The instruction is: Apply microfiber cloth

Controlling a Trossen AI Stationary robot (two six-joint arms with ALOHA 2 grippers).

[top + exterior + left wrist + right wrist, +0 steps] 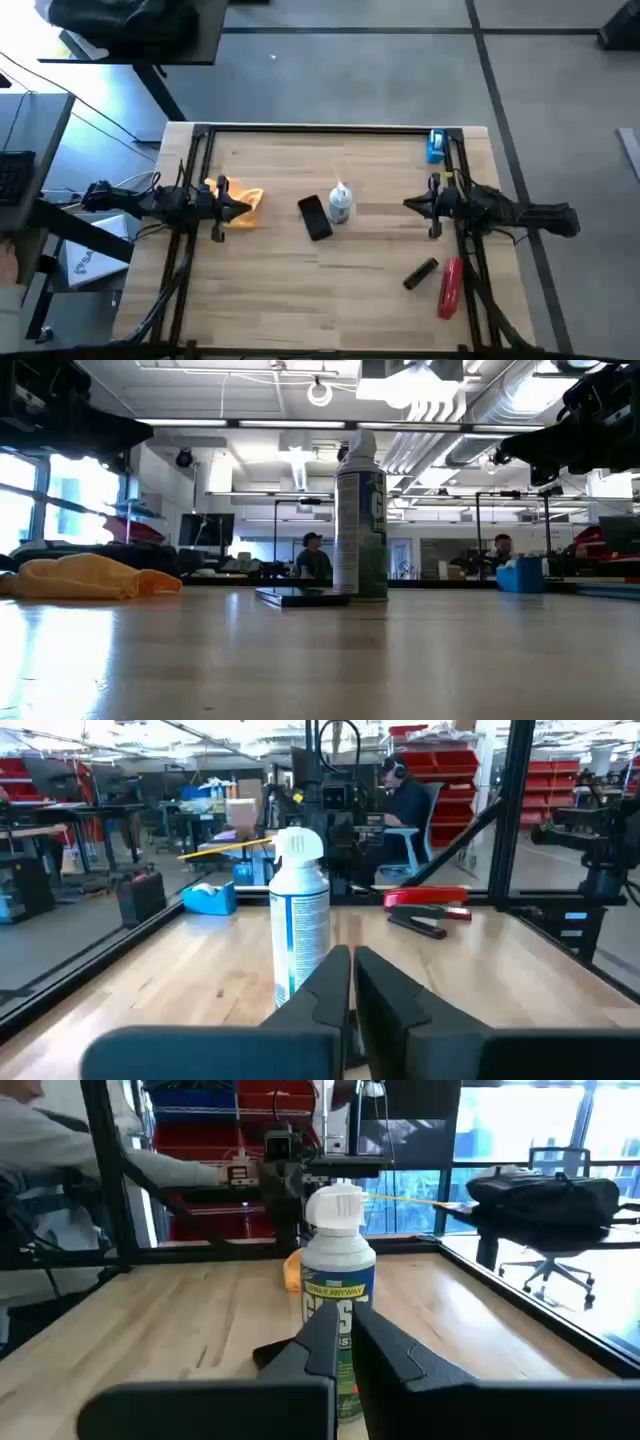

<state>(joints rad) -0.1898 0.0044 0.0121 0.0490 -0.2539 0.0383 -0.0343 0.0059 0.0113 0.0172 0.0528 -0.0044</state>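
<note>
Left gripper [243, 207] hovering above the left side of the table [300, 290], fingers brought nearly together with only a thin gap and holding nothing, as seen close up in the left wrist view [352, 982]. Directly at and under its tip, the orange-yellow cloth [247, 205] lying in a loose heap on the wood; flat on the surface and not lifted, going by the low view [88, 576]. Probably poised there for a descent onto the heap, though the fingers would need to part first. Further right, near the table's middle, a black phone [315, 217] lying flat, likely the surface meant for wiping, with a white spray can [341, 204] standing upright just beside it on its right. Right gripper [412, 205] waiting well to the right of the can, raised off the table, fingers likewise narrow and empty [345, 1342], pointing toward the can. Beyond it, a blue tape dispenser [436, 146] at the far right corner, and at the near right a red tool [451, 287] beside a small dark object [420, 273], both well apart from the cloth. People seated at desks in the room behind, clear of the table.
</note>
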